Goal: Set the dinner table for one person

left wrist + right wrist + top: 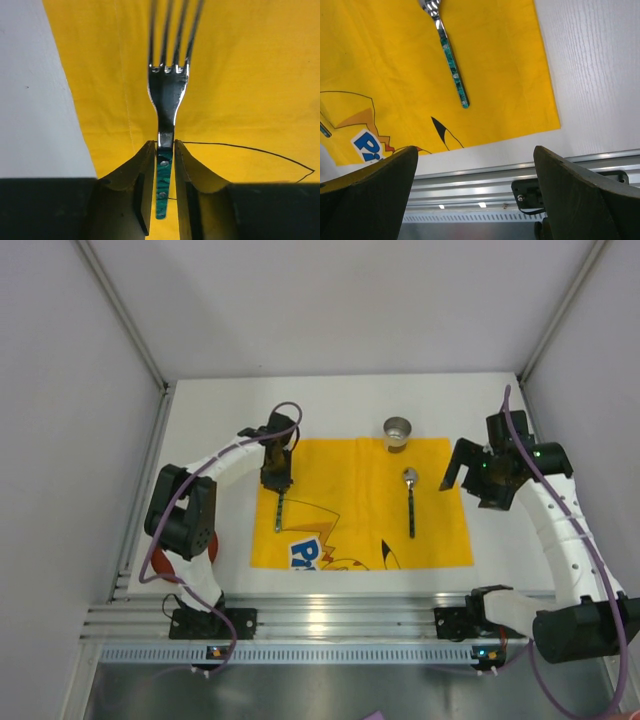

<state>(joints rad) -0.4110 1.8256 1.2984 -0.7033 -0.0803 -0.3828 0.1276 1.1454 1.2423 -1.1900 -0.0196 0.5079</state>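
Note:
The white dinner table [215, 420] carries a yellow cartoon-printed cloth [345, 475]. A fork [278, 510] with a green handle lies at the cloth's left edge. My left gripper [277, 478] stands over it. In the left wrist view the gripper [164, 145] is slightly open around the fork [167, 95] where the handle meets the neck, low on the cloth. A spoon [410, 502] with a green handle lies on the cloth's right part and also shows in the right wrist view [451, 62]. My right gripper [470, 480] is open and empty above the cloth's right edge [475, 150].
A small metal cup [397, 430] stands at the cloth's far edge. A red plate [165, 565] lies at the near left, partly under the left arm. The ribbed aluminium rail [320, 625] runs along the near edge. Grey walls enclose the table.

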